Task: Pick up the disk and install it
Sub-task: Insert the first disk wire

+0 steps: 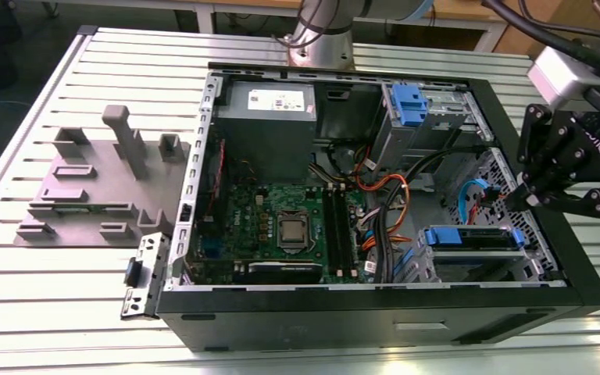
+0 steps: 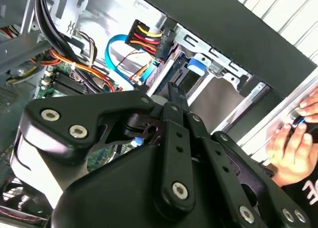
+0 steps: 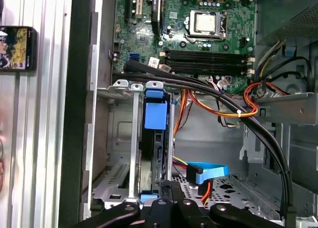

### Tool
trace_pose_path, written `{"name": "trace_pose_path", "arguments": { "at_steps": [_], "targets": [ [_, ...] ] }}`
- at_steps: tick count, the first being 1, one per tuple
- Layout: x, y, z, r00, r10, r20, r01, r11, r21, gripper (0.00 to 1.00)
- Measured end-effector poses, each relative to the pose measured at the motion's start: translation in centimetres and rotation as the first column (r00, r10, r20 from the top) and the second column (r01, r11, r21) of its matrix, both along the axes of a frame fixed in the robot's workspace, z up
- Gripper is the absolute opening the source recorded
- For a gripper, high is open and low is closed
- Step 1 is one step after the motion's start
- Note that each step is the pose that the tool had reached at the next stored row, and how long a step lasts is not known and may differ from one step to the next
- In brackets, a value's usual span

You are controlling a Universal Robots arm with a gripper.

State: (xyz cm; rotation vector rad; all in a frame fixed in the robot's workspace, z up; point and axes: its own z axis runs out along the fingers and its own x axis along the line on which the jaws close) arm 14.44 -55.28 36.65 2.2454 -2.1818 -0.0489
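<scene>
The disk [image 1: 471,237] sits seated in the drive cage [image 1: 465,266] at the computer case [image 1: 383,312] corner, blue tab outward. The gripper [image 1: 550,191] hovers just above that cage; its jaws are shut. Label text unreadable.

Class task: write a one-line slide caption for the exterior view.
Gripper poised over the open computer case's drive bay, where the disk sits.

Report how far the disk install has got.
Done, it seems: the disk stands in the metal drive bay of the case, its blue tab showing. In hand: nothing that I can see; the gripper hangs close to the bay's end. Left: I cannot tell whether the disk is pushed fully home, and a blue cable lies beside the bay.
</scene>
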Motion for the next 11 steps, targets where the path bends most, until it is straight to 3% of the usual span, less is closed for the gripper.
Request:
{"name": "trace_pose_path", "arguments": {
  "at_steps": [5, 11],
  "targets": [
    [0.40, 0.03, -0.02, 1.0000, 0.006, -0.0002, -0.006, 1.0000, 0.0001, 0.11],
    [1.30, 0.45, -0.05, 1.0000, 0.006, -0.0016, -0.006, 1.0000, 0.0001, 0.11]
  ]
}}
